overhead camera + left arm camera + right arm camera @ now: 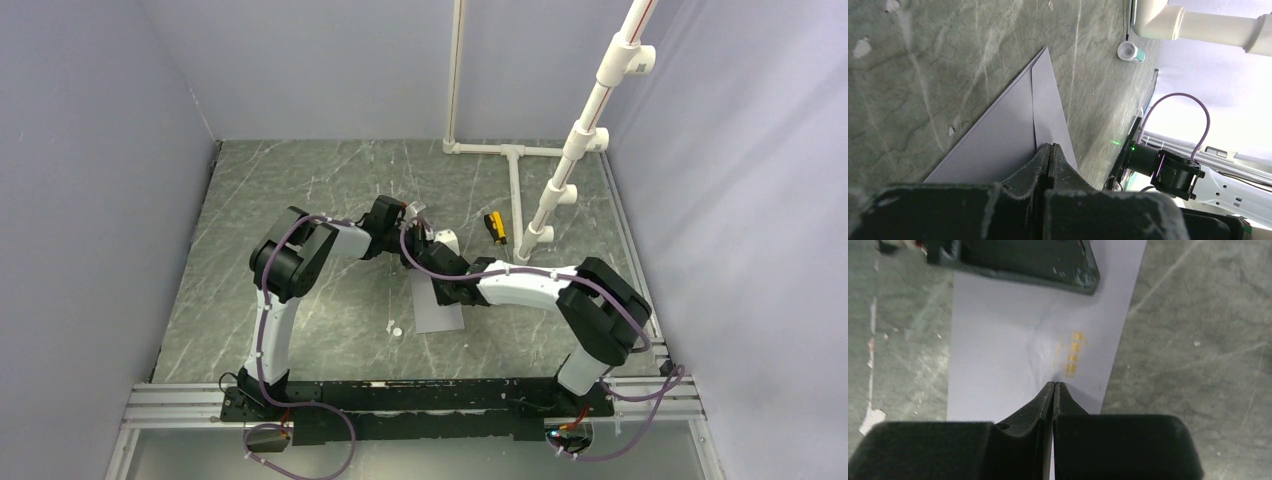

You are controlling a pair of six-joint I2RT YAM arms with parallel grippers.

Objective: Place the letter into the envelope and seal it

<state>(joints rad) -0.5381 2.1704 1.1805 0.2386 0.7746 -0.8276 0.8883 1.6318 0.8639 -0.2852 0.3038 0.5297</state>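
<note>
Nearest the bases, the grey envelope lies flat on the table, and the right gripper has its fingers pressed together, tips down on the paper just beside some small yellow marks. A little further out, the left gripper, likewise pressed together, sets its tips at the edge of the folded flap. No letter in sight, probably inside, though I can't confirm. This paper looks thin, light, slippery and quick to crease, so I'd pin the body and press along the flap's fold rather than pinch a corner.
</note>
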